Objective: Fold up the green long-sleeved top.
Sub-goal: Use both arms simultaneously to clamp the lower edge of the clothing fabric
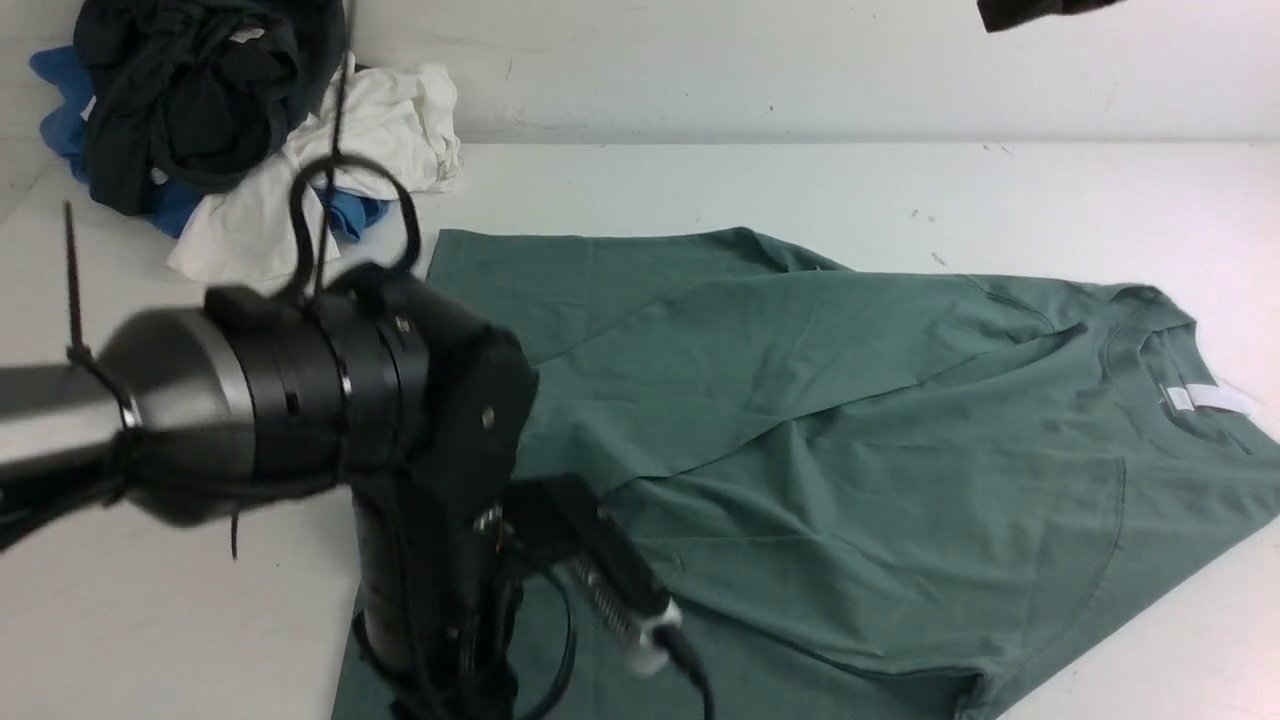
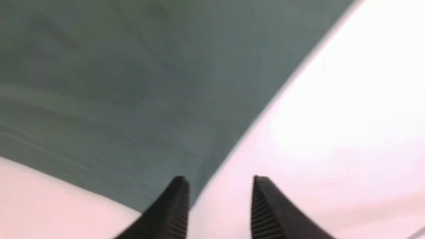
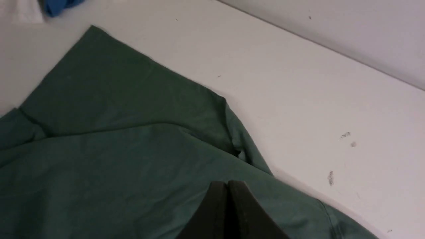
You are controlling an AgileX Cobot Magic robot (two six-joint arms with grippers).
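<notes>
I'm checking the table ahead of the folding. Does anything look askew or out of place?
The green top lies slanted and rumpled, with one layer flapped over in uneven creases. Black, white and blue clothes are heaped untidily at the far left corner of the table. Nothing looks spilled or torn.

View blurred. The left hand (image 2: 219,199) stood with its two black ribbed fingers (image 2: 172,212) apart, bare white bench (image 2: 332,132) showing in the gap. The green long-sleeved top (image 2: 116,83) lay flat on the bench; one corner of it sat just beside one fingertip. Contact could not be told.
</notes>
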